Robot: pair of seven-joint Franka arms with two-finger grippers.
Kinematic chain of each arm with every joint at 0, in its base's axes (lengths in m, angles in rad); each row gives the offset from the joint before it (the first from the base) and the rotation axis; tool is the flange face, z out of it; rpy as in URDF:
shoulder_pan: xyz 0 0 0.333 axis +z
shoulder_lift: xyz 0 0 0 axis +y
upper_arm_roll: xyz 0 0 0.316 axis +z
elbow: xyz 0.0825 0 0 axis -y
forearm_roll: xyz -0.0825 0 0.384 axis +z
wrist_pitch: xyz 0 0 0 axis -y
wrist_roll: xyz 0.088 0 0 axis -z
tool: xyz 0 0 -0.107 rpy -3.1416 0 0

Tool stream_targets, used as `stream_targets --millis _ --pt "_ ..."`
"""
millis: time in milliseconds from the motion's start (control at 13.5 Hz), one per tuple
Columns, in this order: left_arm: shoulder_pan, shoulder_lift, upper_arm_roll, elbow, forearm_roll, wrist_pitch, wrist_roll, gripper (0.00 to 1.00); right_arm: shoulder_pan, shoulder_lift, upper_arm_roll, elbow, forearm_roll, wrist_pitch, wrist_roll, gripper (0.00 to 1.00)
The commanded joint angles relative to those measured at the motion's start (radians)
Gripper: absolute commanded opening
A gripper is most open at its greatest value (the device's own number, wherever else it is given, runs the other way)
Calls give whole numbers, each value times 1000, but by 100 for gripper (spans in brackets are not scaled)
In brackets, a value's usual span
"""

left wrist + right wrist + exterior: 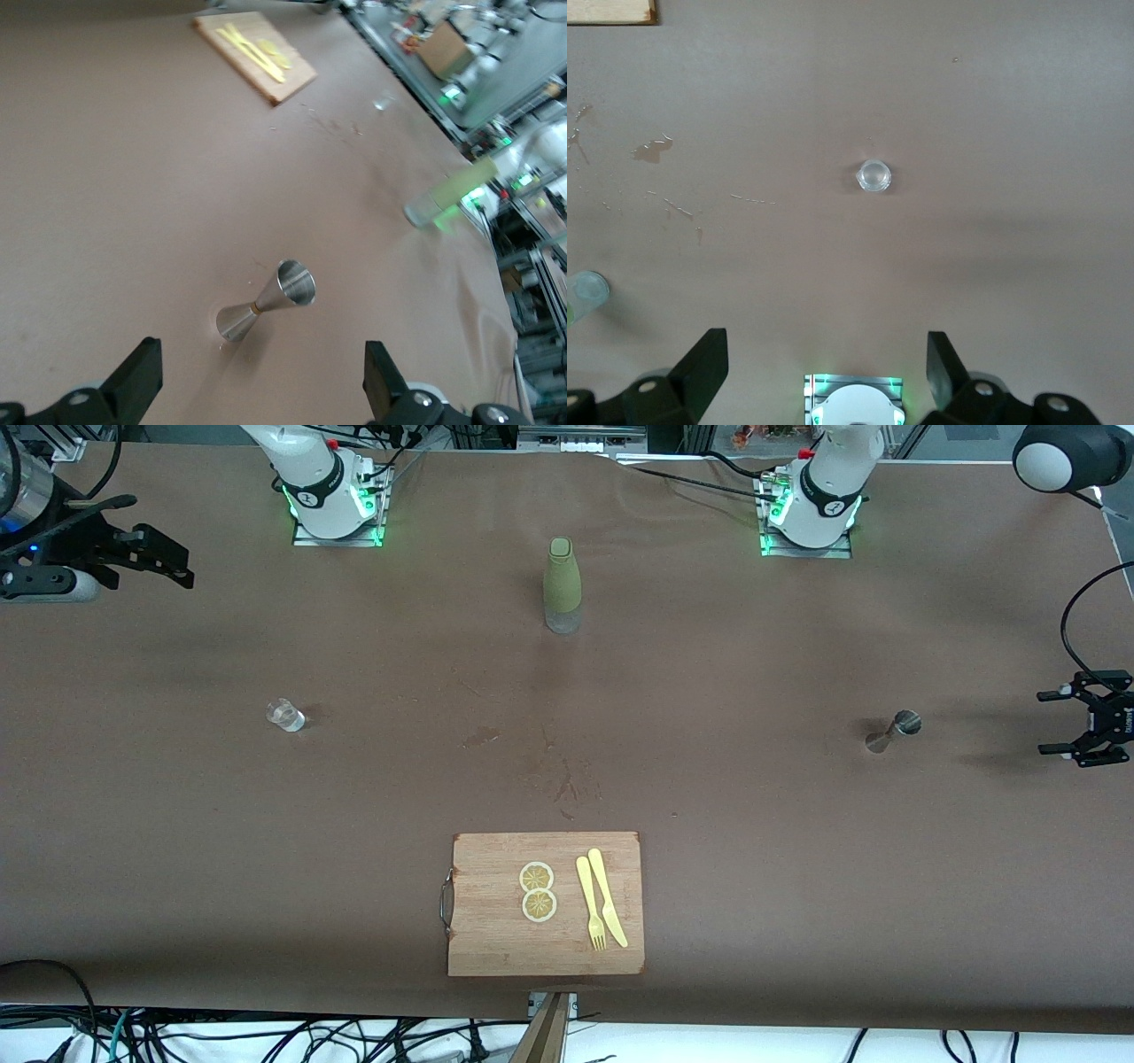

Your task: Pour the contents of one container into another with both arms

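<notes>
I see a brown table (797, 886), faintly stained near its middle, with cables trailing along its near edge and metal racks around it. The glass (286, 715) stands toward the right arm's end, the jigger (892, 732) toward the left arm's end, both upright and untouched. My left gripper (1059, 722) hangs over the table's edge at its own end, well short of the jigger, fingers spread wide and holding nothing. My right gripper (173, 562) waits over its end, also wide apart and empty. A green bottle (562, 585) stands between the bases; nearer the camera a board (496, 930) carries lemon slices (537, 891), fork (590, 903) and knife (608, 897).
</notes>
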Motion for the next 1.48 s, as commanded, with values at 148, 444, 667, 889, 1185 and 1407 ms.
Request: stream_targets --millis 148,444,667,889,1185,1407 --pt "-112 -141 8 -72 123 135 -331 100 10 12 19 25 -33 32 19 99" --pt "-218 -200 8 -55 331 190 -561 100 10 11 17 29 -29 27 20 99" --pt "-324 -264 7 -55 504 215 -737 100 10 12 16 29 -29 29 20 99" --pt "-410 -345 5 -58 606 215 -943 100 10 14 16 29 -23 30 20 99" --pt "-485 -426 -4 -66 671 193 -1206 100 10 14 17 29 -24 30 20 99" --pt "-560 -474 -6 -78 692 151 -1410 100 10 14 16 29 -20 30 14 99"
